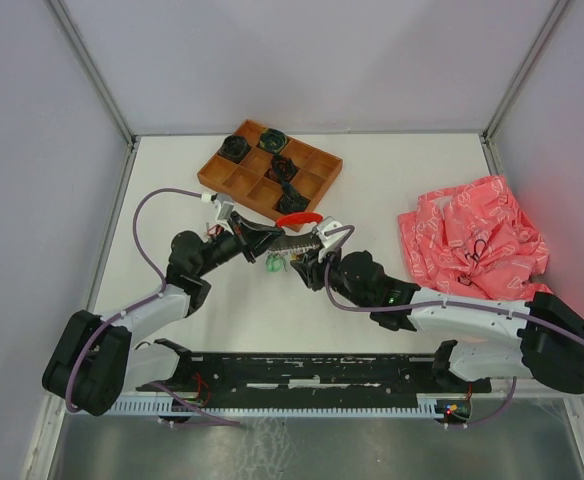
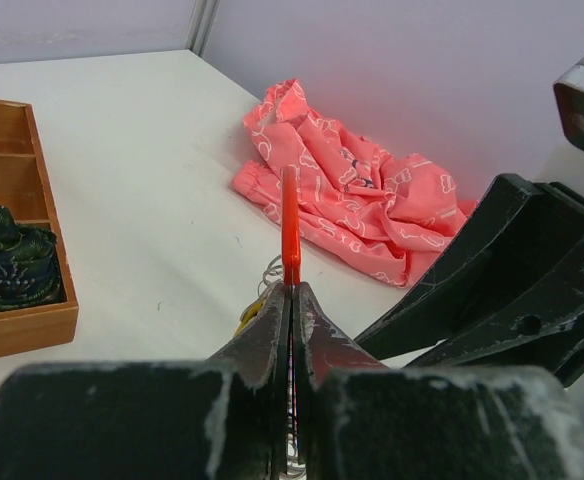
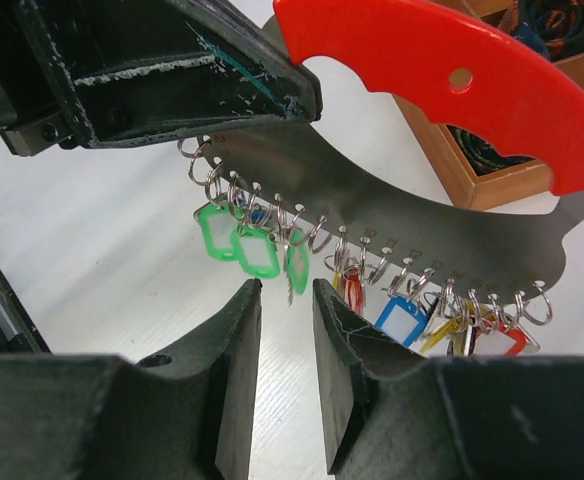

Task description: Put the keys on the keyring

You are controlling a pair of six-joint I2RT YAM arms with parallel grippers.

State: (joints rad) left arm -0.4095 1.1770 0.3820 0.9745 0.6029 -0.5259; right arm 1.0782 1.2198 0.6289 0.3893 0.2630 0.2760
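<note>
White tabletop (image 1: 402, 170) fills the floor of a booth with pale grey walls (image 1: 312, 60). One wooden tray (image 1: 215, 172) with square compartments sits at the far centre, holding about four dark coiled bundles (image 1: 234, 148). One crumpled pink cloth (image 1: 472, 235) lies at the right.

One keyring (image 3: 452, 85) hangs above the middle of the table, just near of the tray. Its long axis runs roughly left to right. The red curved handle is on the upper, far side. The grey metal strip (image 3: 392, 205) with its row of holes faces down and near.

The keys (image 3: 237, 245) dangle from small rings along that strip. As far as can be counted, there are three green tags, one blue, one yellow and two red.

The left gripper (image 2: 292, 292) is clamped tight on the left end of the keyring. The right gripper (image 3: 284, 300) sits just below the green tags with its fingers a narrow gap apart, and one small key hangs over that gap, not visibly pinched.
</note>
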